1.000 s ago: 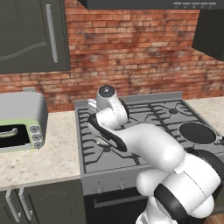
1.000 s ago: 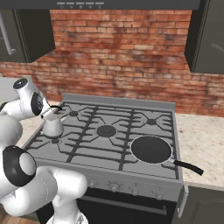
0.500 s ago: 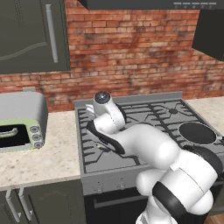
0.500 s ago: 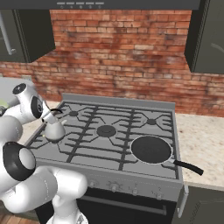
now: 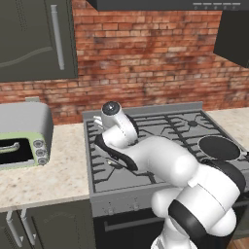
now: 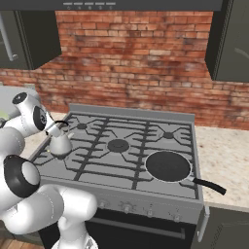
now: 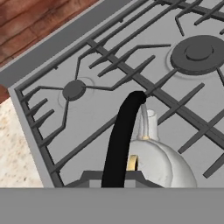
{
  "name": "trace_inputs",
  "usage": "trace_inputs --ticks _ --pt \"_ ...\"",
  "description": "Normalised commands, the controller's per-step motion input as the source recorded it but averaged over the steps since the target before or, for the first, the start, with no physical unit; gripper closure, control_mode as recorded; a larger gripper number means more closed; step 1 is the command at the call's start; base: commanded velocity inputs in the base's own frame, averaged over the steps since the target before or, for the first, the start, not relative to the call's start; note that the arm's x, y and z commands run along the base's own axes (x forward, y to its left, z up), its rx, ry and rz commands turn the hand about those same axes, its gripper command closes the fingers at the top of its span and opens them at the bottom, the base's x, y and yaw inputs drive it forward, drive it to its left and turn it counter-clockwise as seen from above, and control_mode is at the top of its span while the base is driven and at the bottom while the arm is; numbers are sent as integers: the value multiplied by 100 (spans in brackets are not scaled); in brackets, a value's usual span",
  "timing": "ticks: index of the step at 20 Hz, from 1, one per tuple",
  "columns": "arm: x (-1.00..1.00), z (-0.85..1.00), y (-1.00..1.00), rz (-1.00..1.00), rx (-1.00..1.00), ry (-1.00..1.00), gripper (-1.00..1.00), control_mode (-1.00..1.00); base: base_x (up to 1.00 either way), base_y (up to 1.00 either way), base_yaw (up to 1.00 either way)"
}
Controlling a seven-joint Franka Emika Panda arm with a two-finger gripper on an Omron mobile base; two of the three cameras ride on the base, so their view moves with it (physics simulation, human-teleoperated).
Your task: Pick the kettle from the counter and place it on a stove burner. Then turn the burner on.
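The silver-grey kettle point(image 6: 61, 144) stands over the front-left part of the grey stovetop point(image 6: 121, 160), its base at grate level. In the hand view the kettle point(image 7: 159, 164) lies just below the hand, with its thin black handle point(image 7: 123, 133) arching up between the jaws. My gripper point(image 6: 52, 128) is shut on that handle, also seen as the gripper point(image 7: 114, 178) at the bottom of the hand view. A small round stove burner point(image 7: 73, 89) with grate prongs lies behind the kettle at the stovetop's back left. Whether the kettle rests fully on the grate I cannot tell.
A larger ringed burner point(image 7: 197, 52) sits mid-stove. A flat black round pan point(image 6: 168, 166) with a long handle covers the front-right burner. A green-fronted toaster oven point(image 5: 22, 141) stands on the beige counter point(image 5: 53, 175) left of the stove. Control knobs point(image 6: 127, 208) line the stove's front.
The arm has sunk a little and leaned left, and the kettle in its grip has come slightly lower over the front-left grate. The grip has stayed the same.
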Motion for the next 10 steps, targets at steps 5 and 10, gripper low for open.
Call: trace_inputs --ticks 5,10 --pt "0 0 0 0 0 0 -100 -100 0 0 0" --pt "0 0 0 0 0 0 -100 -100 0 0 0"
